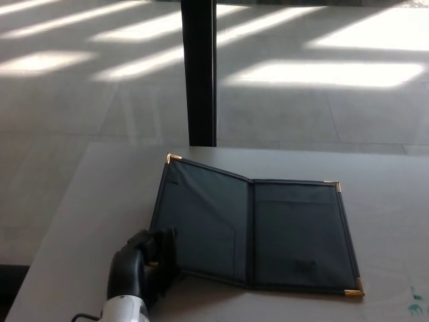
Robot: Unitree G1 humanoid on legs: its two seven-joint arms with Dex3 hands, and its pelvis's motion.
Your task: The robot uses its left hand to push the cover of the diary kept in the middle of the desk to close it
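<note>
A dark diary (268,231) with gold corner caps lies open in the middle of the grey desk (94,194). Its right half lies flat, while its left cover (201,221) is raised a little at the outer edge. My left hand (144,268) sits at the cover's near left corner, its black fingers curled and touching or tucked under that corner, which hides the gold cap there. It holds nothing. My right hand does not show.
A black post (199,70) stands just behind the desk's far edge. Sunlit floor lies beyond. A small green mark (415,302) is on the desk at the far right.
</note>
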